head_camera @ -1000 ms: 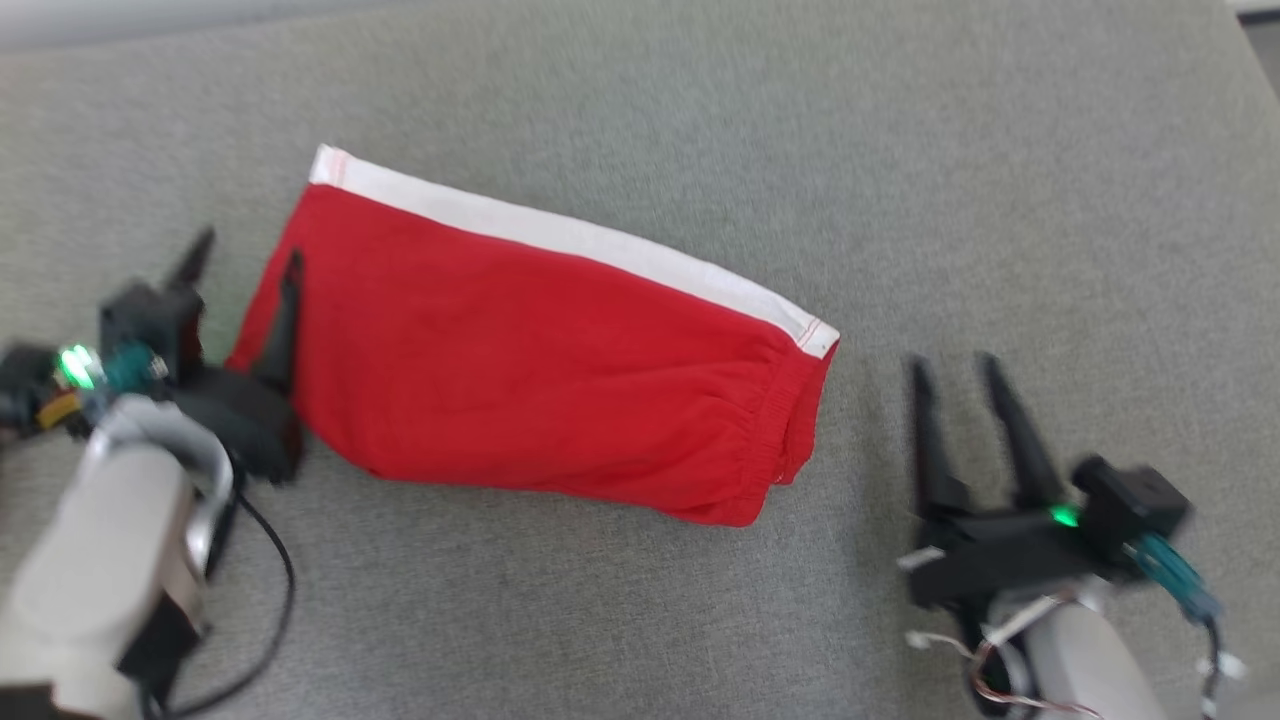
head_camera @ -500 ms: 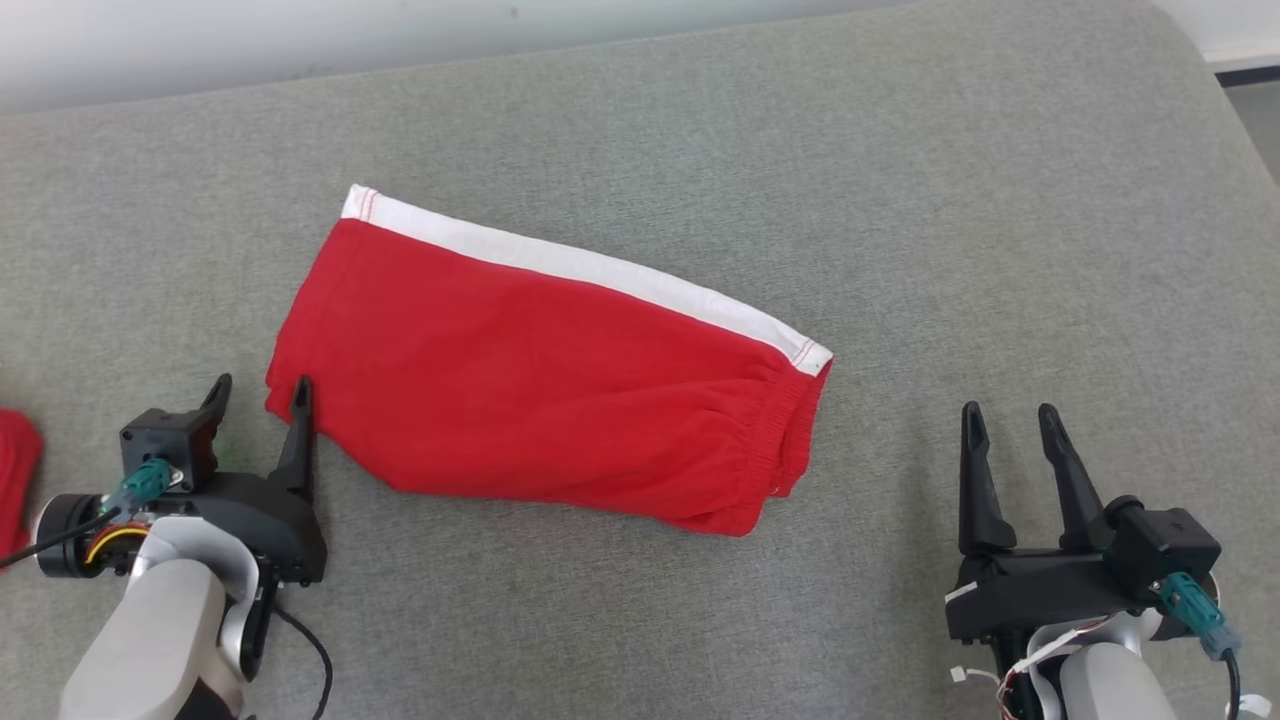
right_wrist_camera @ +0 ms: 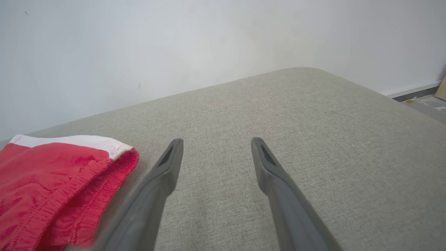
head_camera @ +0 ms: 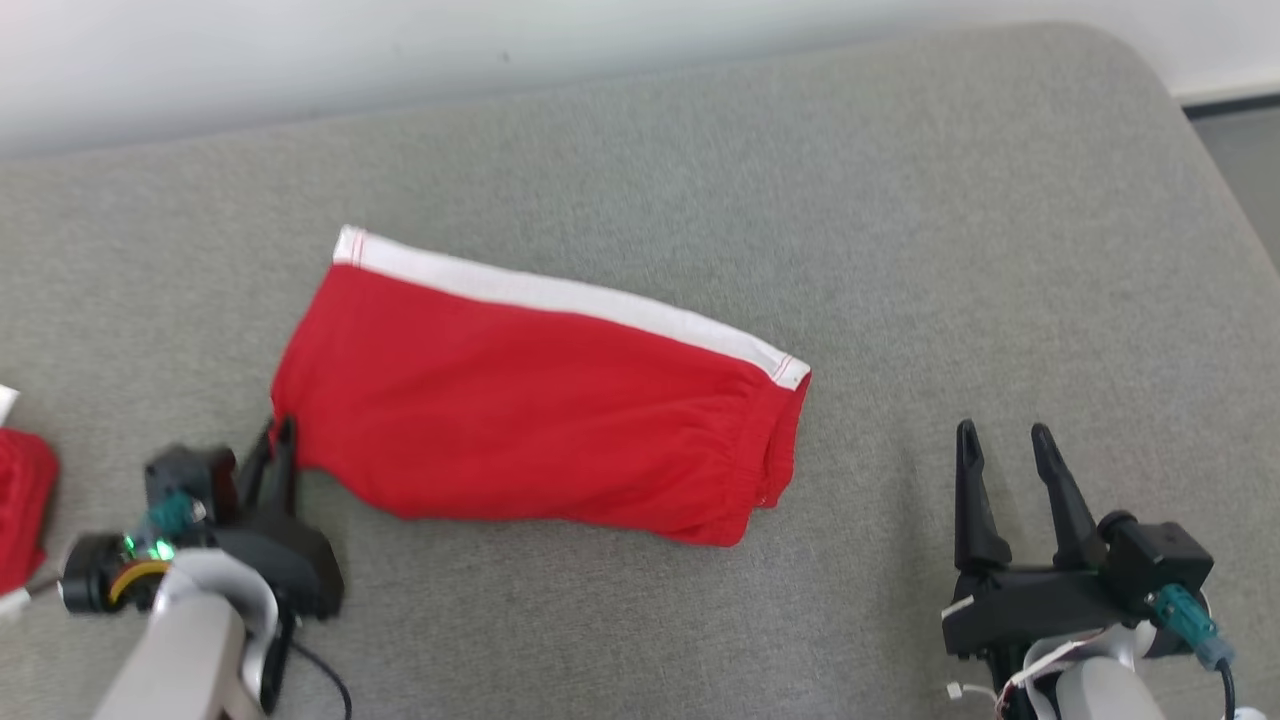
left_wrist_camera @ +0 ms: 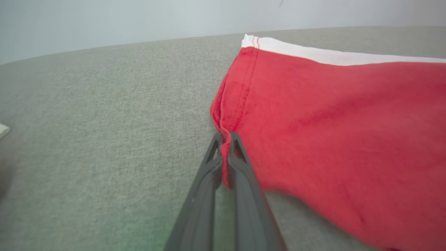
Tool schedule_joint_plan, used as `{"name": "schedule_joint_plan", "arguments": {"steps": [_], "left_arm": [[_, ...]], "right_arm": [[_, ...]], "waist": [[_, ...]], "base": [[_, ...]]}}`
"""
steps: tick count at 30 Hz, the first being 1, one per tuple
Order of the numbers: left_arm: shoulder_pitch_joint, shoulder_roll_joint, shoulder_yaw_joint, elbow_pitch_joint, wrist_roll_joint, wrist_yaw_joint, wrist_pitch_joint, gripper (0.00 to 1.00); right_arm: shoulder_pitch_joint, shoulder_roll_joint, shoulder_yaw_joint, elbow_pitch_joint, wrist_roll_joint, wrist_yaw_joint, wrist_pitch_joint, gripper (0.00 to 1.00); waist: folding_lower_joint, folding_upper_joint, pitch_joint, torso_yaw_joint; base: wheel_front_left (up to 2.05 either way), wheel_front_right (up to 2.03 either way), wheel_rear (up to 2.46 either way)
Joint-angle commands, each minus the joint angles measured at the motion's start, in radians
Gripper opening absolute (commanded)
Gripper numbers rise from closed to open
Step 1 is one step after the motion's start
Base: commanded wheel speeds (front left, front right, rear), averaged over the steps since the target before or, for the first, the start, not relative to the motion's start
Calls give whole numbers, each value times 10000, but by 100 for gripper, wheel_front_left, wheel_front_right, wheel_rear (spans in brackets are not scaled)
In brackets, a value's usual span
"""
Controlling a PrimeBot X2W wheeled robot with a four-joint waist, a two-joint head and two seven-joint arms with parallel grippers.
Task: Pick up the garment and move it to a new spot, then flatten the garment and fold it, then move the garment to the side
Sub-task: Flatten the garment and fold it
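Observation:
Folded red shorts (head_camera: 540, 420) with a white side band, an elastic waist and no lettering lie mid-surface. My left gripper (head_camera: 278, 440) is shut on their near-left hem corner; in the left wrist view its fingers (left_wrist_camera: 240, 164) pinch the red hem of the shorts (left_wrist_camera: 331, 132). My right gripper (head_camera: 1000, 440) stands open on bare cloth to the right of the shorts (right_wrist_camera: 45, 188), holding nothing, as the right wrist view (right_wrist_camera: 216, 146) also shows. A patch of red cloth (head_camera: 22, 520) peeks in at the far left edge. I cannot tell whether it is the garment.
Everything rests on a grey padded surface (head_camera: 900, 250) with a rounded far-right corner, against a white wall (head_camera: 400, 50). A strip of floor (head_camera: 1240, 130) shows past the right edge. A small white scrap (head_camera: 5, 400) lies at the far left.
The head camera has tilted, shifting the whole picture. My left gripper, open beside the shorts' corner before, has closed on the hem. The right gripper stays open and has moved a little.

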Motion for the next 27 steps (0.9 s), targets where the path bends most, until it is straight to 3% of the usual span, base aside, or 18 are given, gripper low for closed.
{"name": "schedule_joint_plan", "arguments": {"steps": [1,6,15,23,25,26,27], "left_arm": [[463,-89,98,-121,148,107,-19,0],[1547,-518,701,-907,459,502,-25,0],[3471,-1386,1429,-2152,1124,643,-25,0],[4550,-1716,2103,-2725,1634,554,-25,0],[4685,-1761,2231,-2846,1825,560,-25,47],[4758,-1802,2295,-2915,1921,559,-25,100],[4812,-1832,2372,-3049,2062,613,-25,100]], "right_arm": [[190,28,77,47,52,26,0,100],[505,22,216,241,175,26,0,100],[1085,23,334,571,179,26,0,100],[1245,24,500,666,157,26,0,100],[1233,24,572,691,176,26,0,100],[1227,24,599,691,179,26,0,100],[1223,21,630,690,185,26,0,100]], "waist": [[0,1,-405,191],[0,1,-1153,591],[0,1,-2083,1369],[0,1,-2312,1527],[0,1,-2328,1541],[0,1,-2335,1545],[0,1,-2339,1548]], "base": [[0,0,0],[0,0,0],[0,0,0],[0,0,0],[0,0,0],[0,0,0],[0,0,0]]}}
